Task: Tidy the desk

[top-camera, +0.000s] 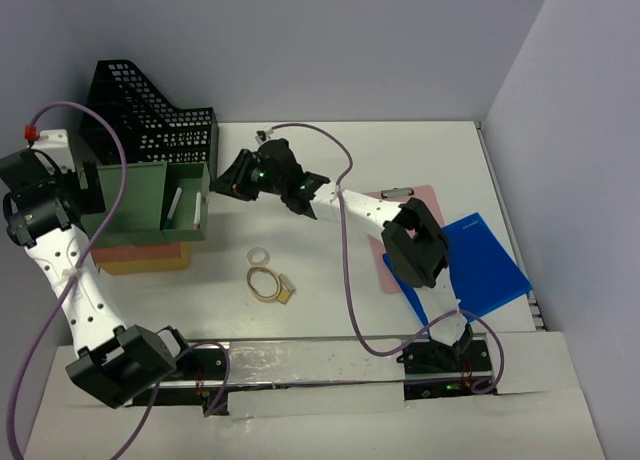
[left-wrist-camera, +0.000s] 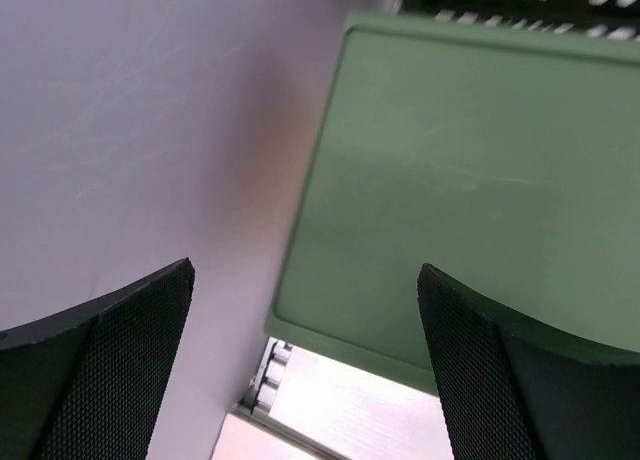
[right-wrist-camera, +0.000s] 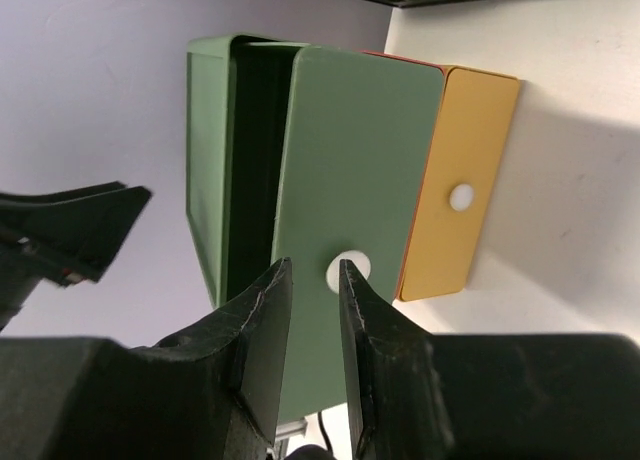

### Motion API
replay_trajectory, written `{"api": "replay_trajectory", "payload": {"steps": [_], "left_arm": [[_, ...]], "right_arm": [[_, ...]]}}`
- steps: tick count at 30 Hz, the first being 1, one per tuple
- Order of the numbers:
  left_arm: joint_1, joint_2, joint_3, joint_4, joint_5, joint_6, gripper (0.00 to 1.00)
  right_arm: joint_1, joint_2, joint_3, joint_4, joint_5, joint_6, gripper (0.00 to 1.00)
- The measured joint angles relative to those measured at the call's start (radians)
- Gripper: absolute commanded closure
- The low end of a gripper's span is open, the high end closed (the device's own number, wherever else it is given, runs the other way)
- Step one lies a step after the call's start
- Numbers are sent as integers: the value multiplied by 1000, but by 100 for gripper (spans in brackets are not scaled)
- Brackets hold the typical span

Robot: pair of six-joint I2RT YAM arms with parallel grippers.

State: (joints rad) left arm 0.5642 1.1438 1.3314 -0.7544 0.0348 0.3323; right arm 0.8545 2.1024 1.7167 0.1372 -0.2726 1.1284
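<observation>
The white desk [top-camera: 350,310] carries a green drawer box [top-camera: 125,195] at the left. Its drawer [top-camera: 185,170] is pulled out toward the middle, with white stick-like items [top-camera: 175,200] inside. My right gripper [top-camera: 222,180] hovers just in front of the drawer front [right-wrist-camera: 350,160]. Its jaws stand a narrow gap apart with nothing between them [right-wrist-camera: 315,270], near the front's round white knob [right-wrist-camera: 348,268]. My left gripper [left-wrist-camera: 305,360] is wide open and empty beside the box's green side [left-wrist-camera: 460,180], at the desk's left edge [top-camera: 88,185].
A black mesh file holder [top-camera: 150,115] stands behind the green box, which sits on red and yellow drawers [top-camera: 145,260]. A blue folder [top-camera: 480,265] and pink clipboard [top-camera: 420,195] lie at the right. Rings of tape [top-camera: 265,280] lie mid-desk.
</observation>
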Motion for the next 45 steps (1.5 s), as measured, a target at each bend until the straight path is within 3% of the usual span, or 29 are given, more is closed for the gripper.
{"api": "replay_trajectory", "payload": {"steps": [8,23,32,39,45], "left_arm": [[127,67,-52,4,52,45,1],[137,57,-172,165,384,112,4],[138,69,-177,167,470,116,5],[138,69,-180,163,497,115,5],[138,73,-179,159,504,113,4]], "right_arm": [[4,85,35,19,-25,34,70],[63,222,271,20,-26,62,71],[96,401,475,42,-25,133,71],[99,407,470,65,-13,142,70],[97,390,396,130,-6,155,62]]}}
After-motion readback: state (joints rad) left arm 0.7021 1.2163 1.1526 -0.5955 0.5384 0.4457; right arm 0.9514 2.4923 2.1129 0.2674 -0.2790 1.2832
